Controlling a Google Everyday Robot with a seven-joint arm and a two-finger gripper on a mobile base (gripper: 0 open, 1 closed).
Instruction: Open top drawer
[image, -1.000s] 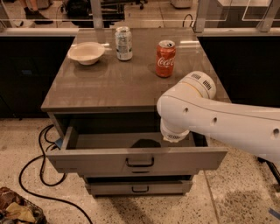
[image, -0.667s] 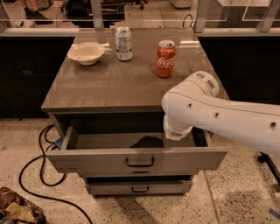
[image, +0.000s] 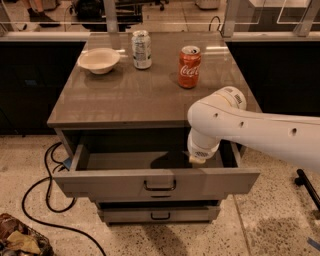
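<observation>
Here, in the camera view, the top drawer (image: 156, 176) is seen pulled well out of the grey cabinet (image: 140, 97). Its plain grey interior is exposed, and its flat front with the small black loop handle (image: 160, 186) is turned toward the camera. The white arm (image: 260, 134) is seen reaching in from the right edge and is bent downward over the drawer's right half. The gripper (image: 198, 159) is found inside the open box, just behind the front panel, up and to the right of the handle and apart from it. Most of the gripper is hidden by the arm's wrist, so whether it is open or closed cannot be told, and nothing is seen held in it. Toward the back of the cabinet top, a white bowl (image: 99, 60), a silver can (image: 141, 49) and a red cola can (image: 189, 66) are stood. Below, a lower drawer front (image: 159, 214) is seen closed, and a black cable (image: 46, 192) is laid on the speckled floor at the left.
</observation>
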